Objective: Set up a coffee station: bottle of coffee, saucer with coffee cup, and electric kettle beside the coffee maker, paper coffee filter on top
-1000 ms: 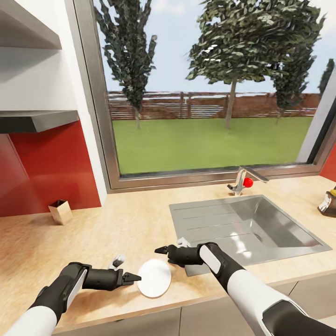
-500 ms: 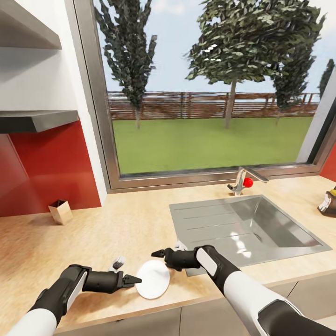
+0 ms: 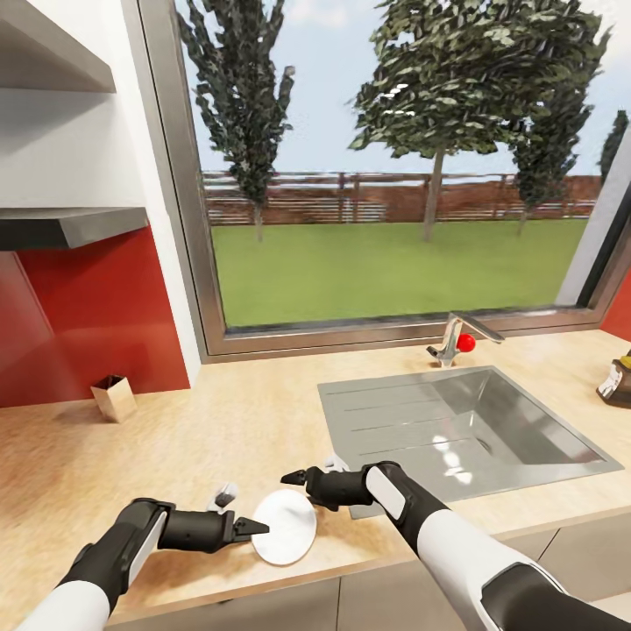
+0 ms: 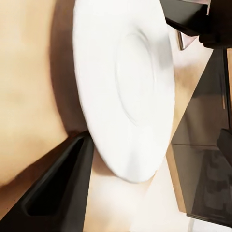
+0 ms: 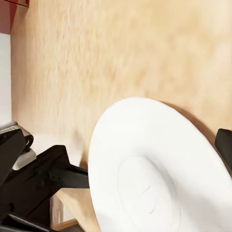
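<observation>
The saucer (image 3: 284, 526) is seen tilted near the front edge of the wood-look surface (image 3: 175, 438), between both grippers. The left gripper (image 3: 254, 528) is open at its left side; the right gripper (image 3: 292, 478) holds it by the rim, its spread not readable. The saucer is best lowered flat before release. A steel sink (image 3: 473, 429), window and red wall are seen behind.

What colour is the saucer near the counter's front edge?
Plain white saucer, clearest in the left wrist view.
</observation>
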Robot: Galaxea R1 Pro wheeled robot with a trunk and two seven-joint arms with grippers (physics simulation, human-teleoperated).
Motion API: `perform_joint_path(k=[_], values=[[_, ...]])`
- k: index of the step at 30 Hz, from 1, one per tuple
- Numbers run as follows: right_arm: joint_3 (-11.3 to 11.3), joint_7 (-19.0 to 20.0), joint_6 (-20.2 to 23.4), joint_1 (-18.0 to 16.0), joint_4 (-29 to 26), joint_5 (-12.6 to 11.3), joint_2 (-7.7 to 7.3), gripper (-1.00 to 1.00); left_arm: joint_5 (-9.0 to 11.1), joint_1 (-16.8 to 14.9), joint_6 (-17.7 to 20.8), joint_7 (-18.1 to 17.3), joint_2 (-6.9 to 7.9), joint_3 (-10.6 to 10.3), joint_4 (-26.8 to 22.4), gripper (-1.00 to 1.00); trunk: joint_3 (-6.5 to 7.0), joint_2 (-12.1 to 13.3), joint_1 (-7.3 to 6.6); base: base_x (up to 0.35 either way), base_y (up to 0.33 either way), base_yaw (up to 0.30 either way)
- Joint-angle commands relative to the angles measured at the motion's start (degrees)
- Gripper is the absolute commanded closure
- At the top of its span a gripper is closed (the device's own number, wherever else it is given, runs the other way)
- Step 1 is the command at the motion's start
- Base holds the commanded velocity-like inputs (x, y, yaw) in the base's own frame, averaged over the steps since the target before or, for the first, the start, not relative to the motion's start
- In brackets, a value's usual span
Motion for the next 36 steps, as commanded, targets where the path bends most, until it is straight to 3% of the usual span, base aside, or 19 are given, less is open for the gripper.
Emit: perform_joint_path(k=[1,21,29,36], values=[[0.30,0.12,0.07,-0.06,0.05,0.29,-0.01,-1.00,-0.12,-0.04,0.50,-0.23,-0.12,0.05,-0.04,-1.00,-0.14,-0.13,0.04,0.000,0.000,0.000],[0.30,0.12,0.07,-0.06,0.05,0.29,0.00,-1.00,-0.04,-0.04,0.60,-0.05,-0.50,0.10,-0.09,-1.00,-0.14,-0.13,0.04,0.000,0.000,0.000],[0.30,0.12,0.07,-0.06,0.79,0.29,0.11,-1.00,-0.11,-0.04,0.61,0.01,-2.23,0.27,-0.14,-1.00,-0.14,-0.13,0.04,0.000,0.000,0.000],[0.30,0.12,0.07,-0.06,0.84,0.29,0.29,-1.00,-0.04,-0.04,0.68,-0.16,-2.71,0.23,-0.14,-1.00,-0.14,-0.13,0.04,0.000,0.000,0.000]])
